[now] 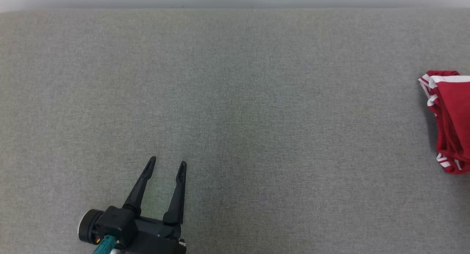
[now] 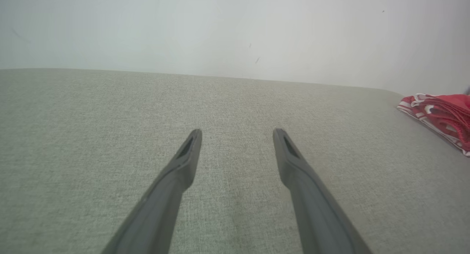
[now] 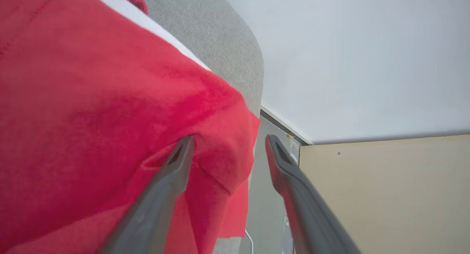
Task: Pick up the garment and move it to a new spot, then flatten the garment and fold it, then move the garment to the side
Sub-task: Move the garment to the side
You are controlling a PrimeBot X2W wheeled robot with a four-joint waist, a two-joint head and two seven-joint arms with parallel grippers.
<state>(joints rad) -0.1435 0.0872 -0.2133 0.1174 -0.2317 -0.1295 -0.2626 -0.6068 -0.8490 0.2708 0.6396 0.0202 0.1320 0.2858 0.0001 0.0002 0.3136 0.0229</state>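
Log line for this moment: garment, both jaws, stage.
garment: folded, far right of table | left jaws: open, empty | right jaws: open, at garment | stage: set aside

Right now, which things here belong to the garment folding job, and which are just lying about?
Job: red garment, on the robot's right; left tool, open; right tool, open, at the garment.
Just there: grey surface; white wall; beige panel.
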